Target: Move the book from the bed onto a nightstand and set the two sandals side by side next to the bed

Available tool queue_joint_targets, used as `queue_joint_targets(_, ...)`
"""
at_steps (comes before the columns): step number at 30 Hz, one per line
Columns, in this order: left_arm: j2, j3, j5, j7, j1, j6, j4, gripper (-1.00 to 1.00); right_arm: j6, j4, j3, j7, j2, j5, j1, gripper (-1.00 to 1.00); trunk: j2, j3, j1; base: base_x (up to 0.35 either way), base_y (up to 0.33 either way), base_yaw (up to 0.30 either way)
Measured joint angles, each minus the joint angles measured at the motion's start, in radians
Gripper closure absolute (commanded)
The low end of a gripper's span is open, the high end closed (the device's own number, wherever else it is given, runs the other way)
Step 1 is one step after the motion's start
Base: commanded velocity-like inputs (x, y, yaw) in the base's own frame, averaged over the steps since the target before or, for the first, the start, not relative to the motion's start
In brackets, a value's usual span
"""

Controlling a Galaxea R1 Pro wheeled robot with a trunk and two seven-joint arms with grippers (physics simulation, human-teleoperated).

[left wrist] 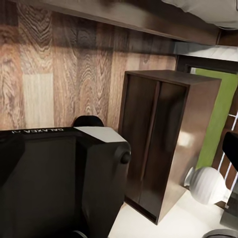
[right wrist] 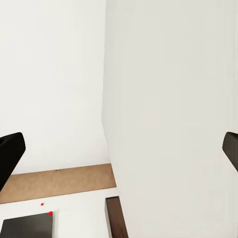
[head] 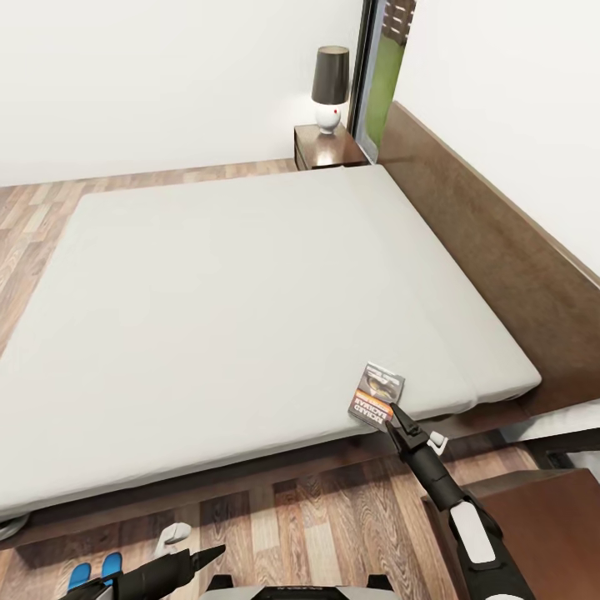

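Observation:
The book [head: 377,393], dark with an orange band, lies on the bed's off-white mattress [head: 250,308] near its front right corner. My right gripper [head: 395,410] reaches up from the lower right, its tips just at the book's near edge. In the right wrist view its fingers [right wrist: 10,153] stand wide apart, open and empty. Two blue sandals [head: 94,570] lie side by side on the floor beside the bed at the lower left. My left gripper [head: 215,551] hangs low above the floor to their right, open and empty. One nightstand [head: 327,148] stands beyond the bed's far corner, another nightstand [head: 533,517] at my lower right.
A lamp [head: 330,83] stands on the far nightstand. The dark headboard [head: 500,250] runs along the bed's right side. The left wrist view shows the near nightstand [left wrist: 163,144], a white lamp base [left wrist: 208,184] and my own dark base [left wrist: 54,178]. A small white object [head: 172,535] over the plank floor is part of my left wrist mount.

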Motion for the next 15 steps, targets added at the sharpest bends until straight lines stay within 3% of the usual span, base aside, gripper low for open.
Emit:
queue_joint_targets(3,0.000,0.000,0.000,0.000,0.000,0.000,0.000,-1.00,0.000,0.000,0.000,0.001,0.000,0.000,0.000,-1.00,-0.021,-0.009,0.012,0.000,0.000,0.000)
queue_joint_targets(15,0.000,0.000,0.000,-0.002,0.000,0.000,0.000,-1.00,0.000,0.000,-0.001,0.001,-0.001,0.000,0.000,-1.00,-0.021,-0.010,0.012,0.000,0.000,0.000)
